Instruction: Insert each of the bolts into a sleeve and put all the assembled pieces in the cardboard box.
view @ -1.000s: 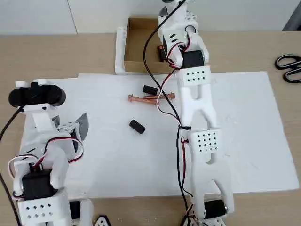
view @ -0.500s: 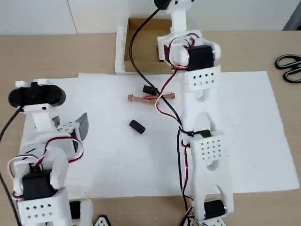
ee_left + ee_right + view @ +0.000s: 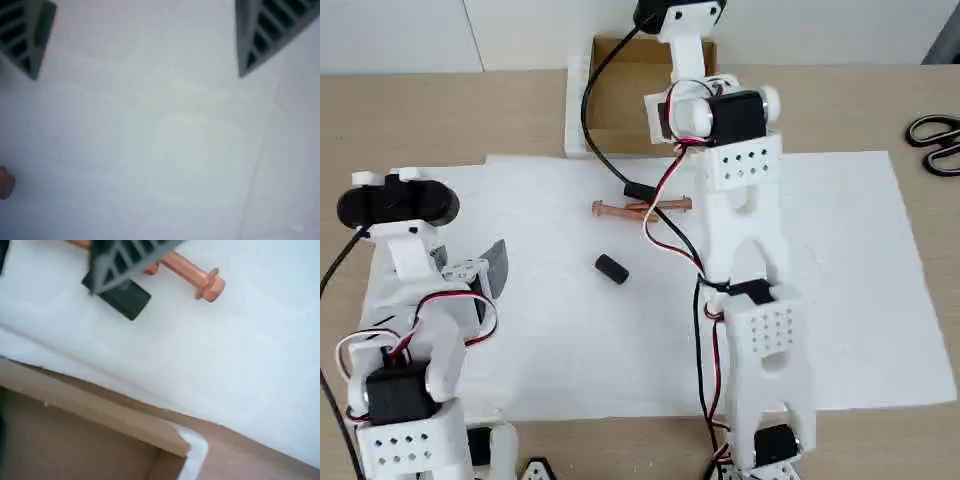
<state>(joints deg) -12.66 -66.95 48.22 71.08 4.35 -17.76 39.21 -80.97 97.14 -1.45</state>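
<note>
While the right arm (image 3: 740,210) stretches across the white foam sheet (image 3: 840,260) toward the open brown cardboard box (image 3: 620,100), the high view shows 2 slim copper-coloured bolts (image 3: 640,207) lying in a shallow cross on the sheet near the box. A short black cylindrical sleeve (image 3: 611,268) lies apart from them, nearer the arms' bases. A second black sleeve (image 3: 636,189) sits just beside the bolts on the box side, partly behind a cable. The left gripper (image 3: 485,268) hangs over the sheet's left part, well apart from all 4 pieces, and black-handled scissors (image 3: 932,135) rest at the table's far right. In the left wrist view the left claw gapes wide, its 2 ribbed grey fingers (image 3: 27,40) far apart with nothing but bare sheet between them. In the right wrist view the right gripper (image 3: 107,267) hangs over the second sleeve, with a flanged bolt head just beyond and the box wall nearby. I cannot tell how far this claw is open or whether it grips anything. The bolts look stiff, smooth and round, so they probably roll, and a pinch across mid-shank seems safest. The sleeves look light and likely to skid, so they are best held across the outer wall, leaving the bore free.
</note>
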